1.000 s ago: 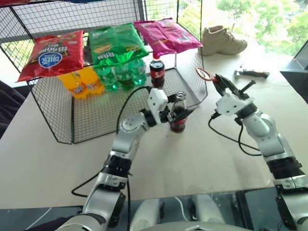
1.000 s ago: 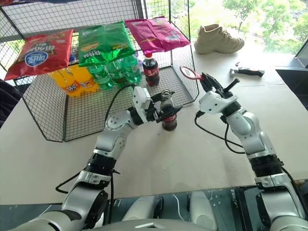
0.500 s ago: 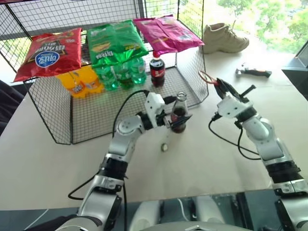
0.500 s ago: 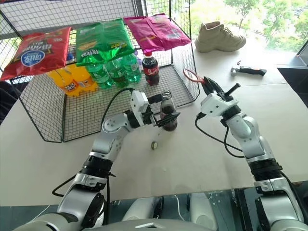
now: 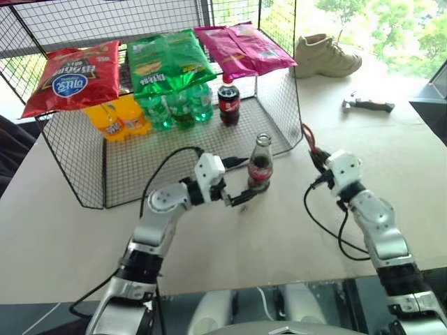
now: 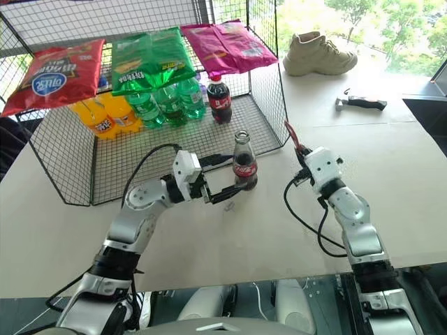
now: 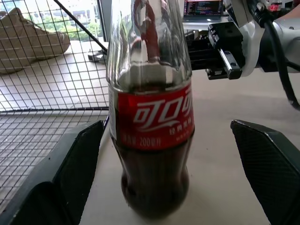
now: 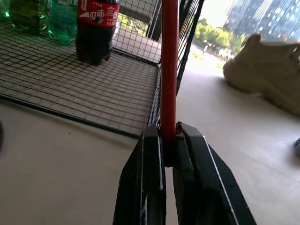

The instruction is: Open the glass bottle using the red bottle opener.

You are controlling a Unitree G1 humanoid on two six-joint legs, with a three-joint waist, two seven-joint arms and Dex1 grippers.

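The glass bottle (image 5: pixel 260 165) stands upright on the table just in front of the wire basket, dark drink inside and a red label (image 7: pixel 153 116). My left gripper (image 5: pixel 240 181) is open beside it on the left. Its fingers (image 7: pixel 70 173) are spread wide to either side of the bottle with a gap on each side, not touching it. To the right, my right gripper (image 5: pixel 318 158) is shut on the handle of the red bottle opener (image 8: pixel 169 70). The opener (image 6: pixel 290 134) sticks up and away along the basket's corner, apart from the bottle.
A wire basket (image 5: pixel 91 160) behind the bottle holds a plastic cola bottle (image 5: pixel 228 103), green and orange bottles, with snack bags on top. A beige shoe (image 5: pixel 327 56) and a small tool (image 5: pixel 367 105) lie at the far right. Cables trail from both wrists.
My left gripper has let go of the bottle, opened and drawn back to the left. My right gripper has sunk towards the table and rolled, still holding the opener.
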